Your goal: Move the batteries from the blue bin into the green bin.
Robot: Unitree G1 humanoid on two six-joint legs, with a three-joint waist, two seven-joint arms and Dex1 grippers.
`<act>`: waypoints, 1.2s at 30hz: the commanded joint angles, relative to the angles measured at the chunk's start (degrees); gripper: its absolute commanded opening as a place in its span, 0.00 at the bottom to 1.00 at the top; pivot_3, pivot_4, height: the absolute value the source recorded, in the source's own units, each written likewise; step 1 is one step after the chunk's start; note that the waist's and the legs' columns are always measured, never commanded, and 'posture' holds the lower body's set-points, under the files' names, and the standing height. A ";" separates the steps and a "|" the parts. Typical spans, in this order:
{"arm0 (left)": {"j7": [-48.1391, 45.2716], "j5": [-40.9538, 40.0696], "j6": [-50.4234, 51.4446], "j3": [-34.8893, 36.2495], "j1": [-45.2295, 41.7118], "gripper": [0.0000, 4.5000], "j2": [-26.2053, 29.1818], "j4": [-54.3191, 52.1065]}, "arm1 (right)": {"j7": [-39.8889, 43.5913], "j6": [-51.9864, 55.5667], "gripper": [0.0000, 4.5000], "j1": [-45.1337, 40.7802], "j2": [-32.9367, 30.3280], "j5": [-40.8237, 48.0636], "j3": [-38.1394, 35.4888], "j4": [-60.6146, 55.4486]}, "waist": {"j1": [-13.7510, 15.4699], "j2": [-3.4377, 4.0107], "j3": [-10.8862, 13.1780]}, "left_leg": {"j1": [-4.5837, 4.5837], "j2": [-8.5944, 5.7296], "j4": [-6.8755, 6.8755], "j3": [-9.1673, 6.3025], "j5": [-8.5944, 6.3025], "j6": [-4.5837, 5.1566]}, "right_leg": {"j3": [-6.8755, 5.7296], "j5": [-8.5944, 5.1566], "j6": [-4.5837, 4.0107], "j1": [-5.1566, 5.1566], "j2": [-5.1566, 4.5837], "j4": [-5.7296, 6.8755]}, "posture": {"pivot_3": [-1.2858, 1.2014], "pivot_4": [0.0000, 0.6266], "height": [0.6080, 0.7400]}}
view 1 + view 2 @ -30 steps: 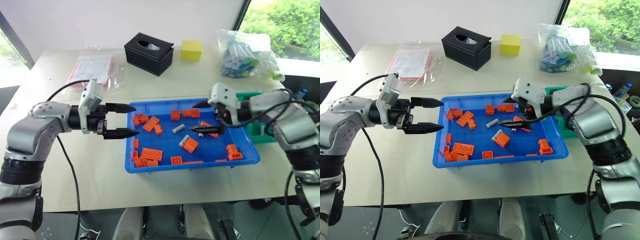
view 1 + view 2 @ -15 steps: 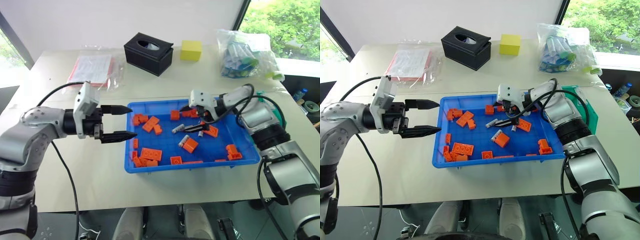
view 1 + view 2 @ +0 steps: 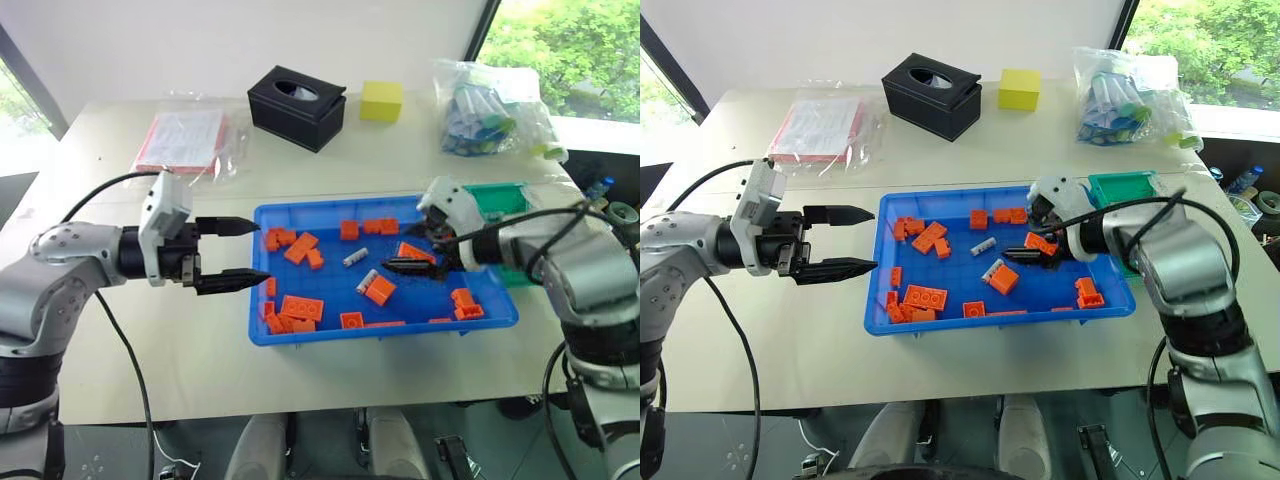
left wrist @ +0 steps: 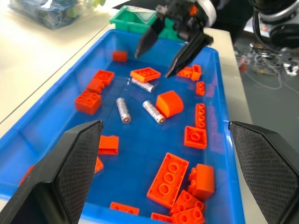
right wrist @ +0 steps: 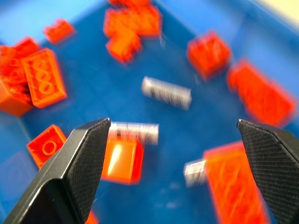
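Batteries (image 4: 123,109), three visible, lie loose mid blue bin (image 3: 300,338) among orange bricks (image 3: 302,308). Right gripper (image 3: 408,240) hangs over bin's right half w/ fingers spread, holding nothing. Left gripper (image 3: 236,253) hovers just off bin's left rim, fingers also spread & empty. Green bin (image 3: 492,200) sits at blue bin's far right corner.

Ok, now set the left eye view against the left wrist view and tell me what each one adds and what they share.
Left eye view, not the wrist: the black tissue box, the yellow cube and the bagged papers on the far part of the table. Left wrist view, not the eye: cables on the floor past the table's edge. Both: the blue bin with batteries and orange bricks, the green bin, the left gripper open at the bin's edge, and the right gripper open over the bricks.
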 commanded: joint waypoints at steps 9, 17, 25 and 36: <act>-3.33 1.24 -1.75 -3.83 -6.56 1.00 -0.80 3.66 | -11.67 9.66 0.99 8.15 6.52 5.39 -0.52 -9.66 | -0.03 -0.03 -0.02 | 0.00 -0.02 0.01 0.02 0.01 0.02 | -0.01 0.01 0.01 0.05 0.02 -0.03 | 0.52 0.24 0.64; -3.51 1.85 -2.20 -4.38 -7.92 1.00 -1.57 4.66 | -15.07 4.17 0.99 9.07 5.62 5.84 3.97 -6.58 | -0.15 -0.05 -0.03 | 0.02 -0.01 0.00 0.01 0.01 0.02 | -0.02 0.00 0.02 0.07 0.06 -0.02 | 0.52 0.24 0.64; -2.82 2.07 -2.44 -3.57 -7.82 1.00 -1.99 4.82 | -14.44 3.59 0.47 7.67 3.16 8.64 3.29 -6.16 | -0.05 -0.05 -0.03 | 0.01 -0.01 0.00 0.01 0.01 0.03 | -0.02 0.00 0.03 0.07 0.05 -0.03 | 0.52 0.24 0.64; -1.80 2.25 -2.82 -3.25 -7.63 1.00 -2.60 4.90 | -11.76 -3.69 0.47 -9.76 -4.19 8.95 1.76 9.74 | -0.15 -0.06 -0.03 | 0.03 0.01 -0.01 0.00 0.01 0.03 | -0.04 0.00 0.03 0.06 0.08 -0.03 | 0.52 0.24 0.64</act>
